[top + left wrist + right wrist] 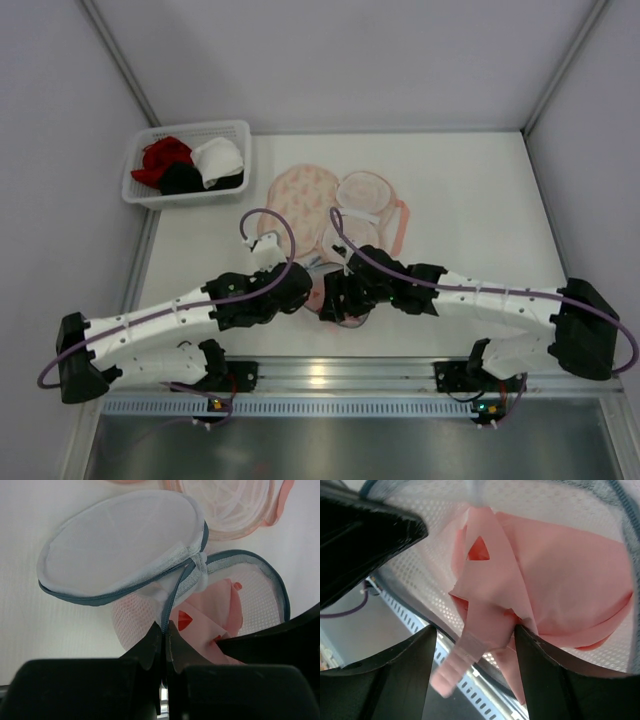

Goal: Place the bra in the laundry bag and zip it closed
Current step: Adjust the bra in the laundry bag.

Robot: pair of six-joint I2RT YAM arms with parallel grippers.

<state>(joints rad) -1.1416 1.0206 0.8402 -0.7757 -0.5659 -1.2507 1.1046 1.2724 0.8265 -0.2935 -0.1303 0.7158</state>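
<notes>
Jaws of the left gripper [165, 639] are pinched shut on the grey-blue zip rim of the round white mesh laundry bag [115, 550]; those of the right gripper [475, 630] gape, unclamped, around the soft pale pink bra [560, 580] lying mostly inside it; its strap, hanging over the rim, could snag the zip.

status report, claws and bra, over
Left claw shut on laundry bag rim. Right claw open astride bra inside bag. Bag unzipped; strap end may overhang rim.
</notes>
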